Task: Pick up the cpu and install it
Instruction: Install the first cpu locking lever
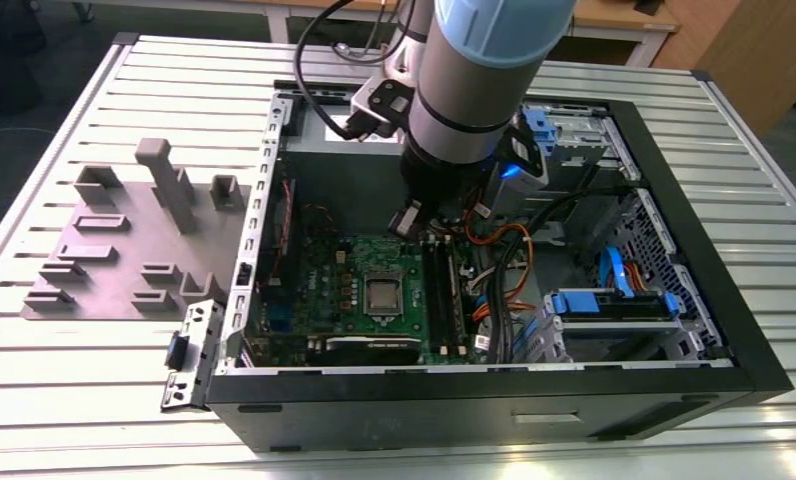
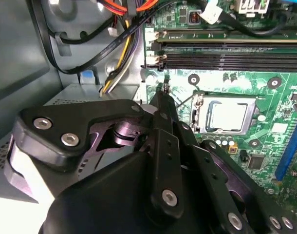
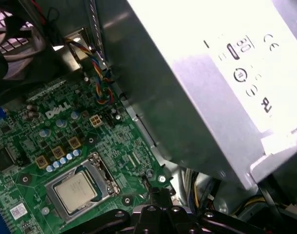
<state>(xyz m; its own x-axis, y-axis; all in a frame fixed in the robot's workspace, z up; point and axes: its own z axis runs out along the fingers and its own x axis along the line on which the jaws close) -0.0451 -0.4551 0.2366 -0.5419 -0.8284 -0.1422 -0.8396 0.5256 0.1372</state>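
The cpu (image 2: pixel 229 117) is a small silver-topped square lying flat inside the metal socket frame (image 2: pixel 197 114) on the green motherboard (image 2: pixel 265 83). It also shows in the first wrist view as the cpu (image 3: pixel 75 190) and in the exterior view as the cpu (image 1: pixel 382 292). My gripper (image 2: pixel 161 92) hangs inside the computer case, above the board's edge and beside the socket, with its black fingers drawn together to a point and nothing between them. In the exterior view the gripper (image 1: pixel 412 218) sits under the arm, a little behind the cpu.
A big grey box with a white label (image 3: pixel 212 73) stands close beside the gripper. Black memory slots (image 2: pixel 226 46) and bundled cables (image 2: pixel 114 34) lie nearby. A blue drive bay (image 1: pixel 612 300) fills the case's right side. A grey fixture plate (image 1: pixel 118 250) lies on the table.
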